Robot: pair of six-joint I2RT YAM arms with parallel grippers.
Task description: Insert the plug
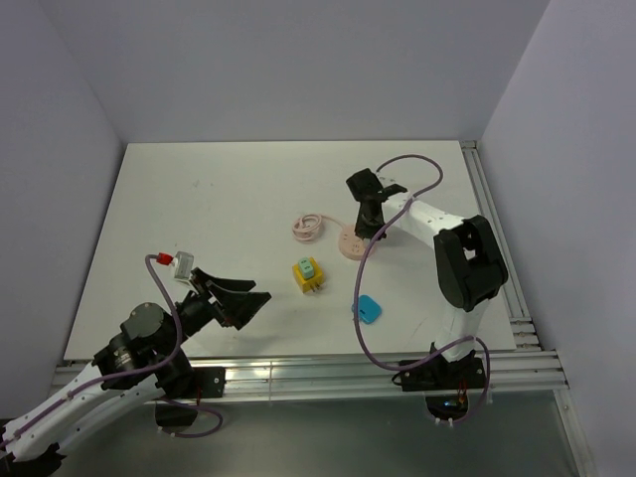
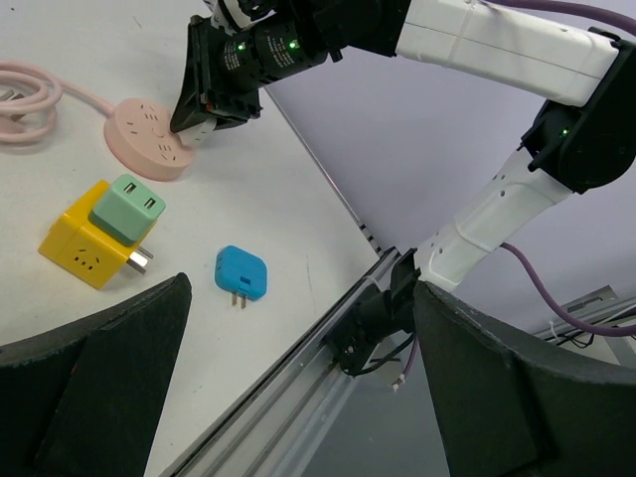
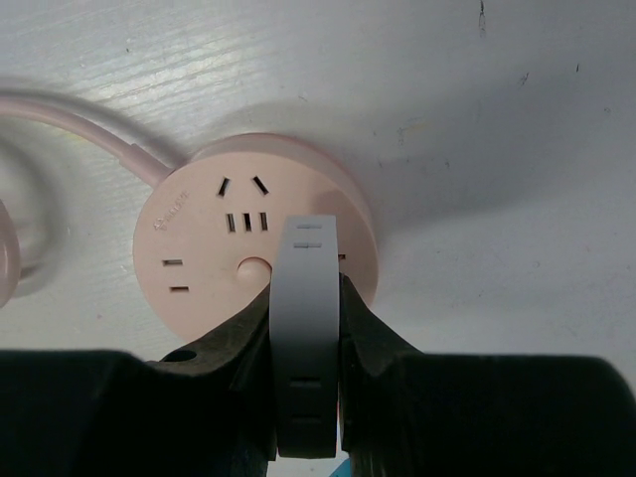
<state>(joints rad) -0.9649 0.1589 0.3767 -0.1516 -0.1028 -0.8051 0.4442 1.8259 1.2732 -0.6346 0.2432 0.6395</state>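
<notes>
inserting: right gripper (image 3: 306, 323) clamped on plug (image 3: 307, 263) over socket (image 3: 199, 248), prongs maybe unseated; next press straight down. left gripper (image 2: 300, 288) apart, idle.

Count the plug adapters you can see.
4: yellow adapter mid-table, green adapter on it, blue adapter nearby, white adapter in the right pincer at the pink socket. None seems hidden.

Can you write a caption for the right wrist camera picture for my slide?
The right claw holds a white plug over the round pink socket.
</notes>
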